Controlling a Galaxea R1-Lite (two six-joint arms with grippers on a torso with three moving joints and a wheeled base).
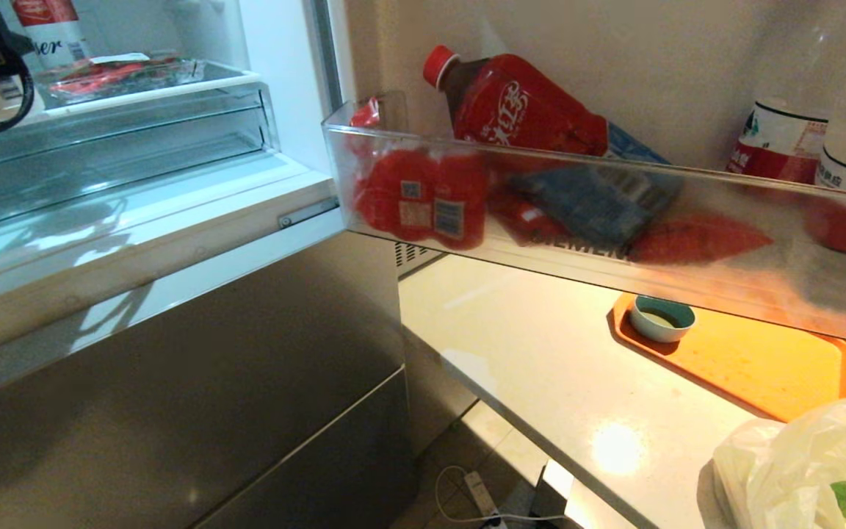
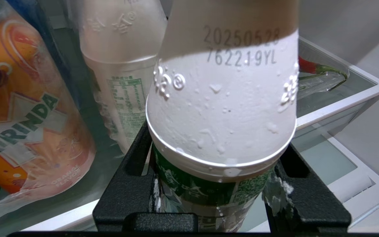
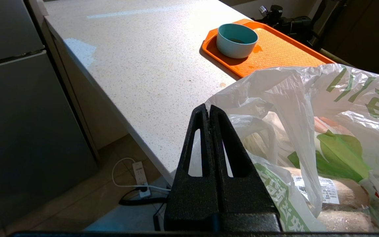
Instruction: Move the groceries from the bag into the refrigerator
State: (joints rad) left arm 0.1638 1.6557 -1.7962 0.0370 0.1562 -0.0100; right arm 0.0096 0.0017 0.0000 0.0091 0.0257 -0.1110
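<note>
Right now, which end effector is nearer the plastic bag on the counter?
Right. The right end effector is shut and sits beside the plastic bag at the counter's edge. The left end effector is inside the refrigerator, gripping the white bottle.

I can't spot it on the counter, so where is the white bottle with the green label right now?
The white bottle is clamped in the left gripper inside the open refrigerator, beside a similar pale bottle and an orange Mirinda bottle.

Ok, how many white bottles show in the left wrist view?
2: one white bottle gripped in the left pincer, a second white bottle standing behind it on the shelf beside the orange Mirinda bottle. Others may be hidden.
</note>
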